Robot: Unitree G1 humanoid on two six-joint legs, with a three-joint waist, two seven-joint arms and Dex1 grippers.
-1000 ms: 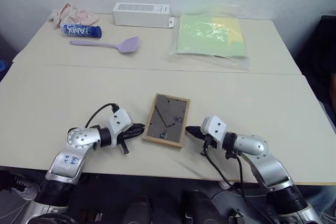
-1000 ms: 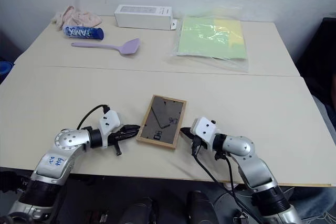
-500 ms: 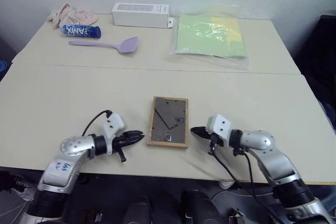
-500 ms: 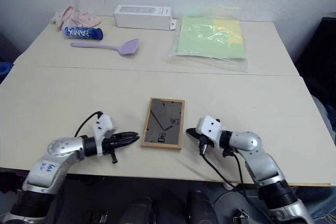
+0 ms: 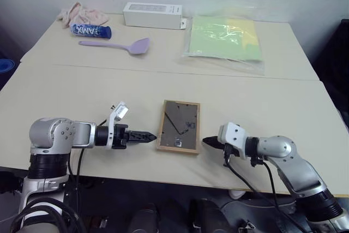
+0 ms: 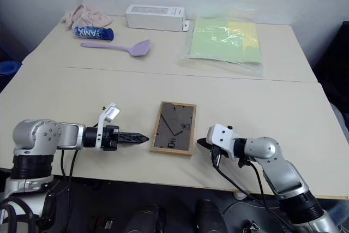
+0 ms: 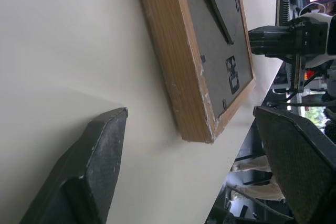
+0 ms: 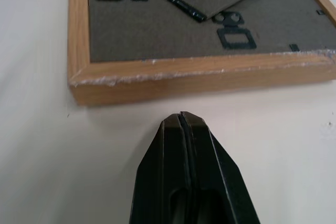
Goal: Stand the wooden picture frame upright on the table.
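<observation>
Wooden picture frame (image 5: 179, 126) lies face down, dark backboard up, near the front edge of the table (image 5: 272, 102), a gripper on each side and nothing between. Along the far edge sit a bagged green sheet (image 5: 224, 36), a white box (image 5: 152, 15), a purple spatula (image 5: 121, 45), a blue tube (image 5: 91, 30). Left gripper (image 5: 143, 136) has its fingers apart; right gripper (image 5: 209, 142) has them pressed together, just beside the frame.

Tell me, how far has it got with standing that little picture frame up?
Nothing looks done: the wooden picture frame lies flat, backboard up, on the table. In hand: the left tool with fingers apart and the shut right tool sit either side of it, touching nothing. Gripping, lifting and propping it upright remain.
</observation>
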